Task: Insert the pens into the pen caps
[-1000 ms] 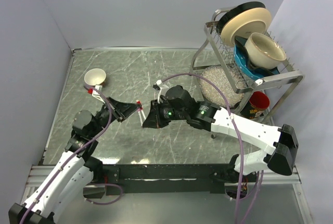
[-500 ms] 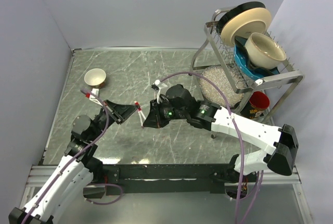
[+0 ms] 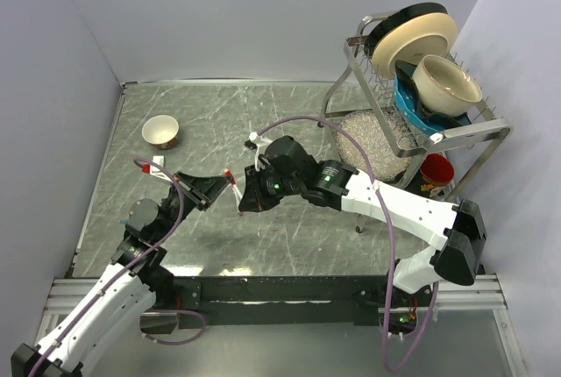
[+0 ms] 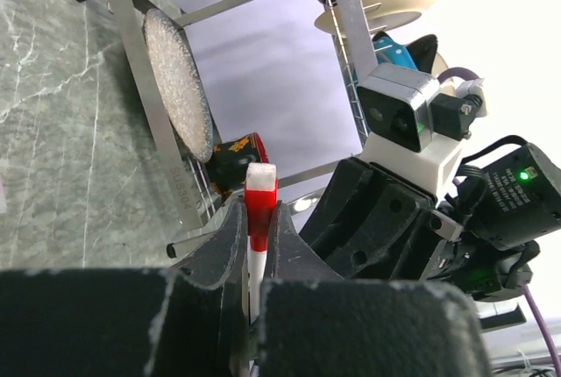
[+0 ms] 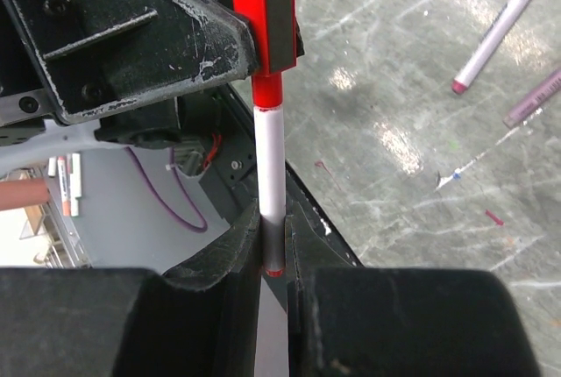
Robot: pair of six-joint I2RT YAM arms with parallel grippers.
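- left gripper (image 4: 260, 230) clamped on red pen cap (image 4: 260, 203), up above the table (image 3: 289, 123) middle
- right gripper (image 5: 273, 241) pinching white pen (image 5: 273, 158), its red end outside the cap
- loose pink pens (image 5: 495, 31) lying on table

We see the left arm (image 3: 96, 298) and right arm (image 3: 399, 209), both white-shelled with black joints, 1 purple cable (image 3: 298, 118) along each, a green light (image 3: 274, 188) at the right wrist, and a scuffed black right gripper (image 5: 273, 250).
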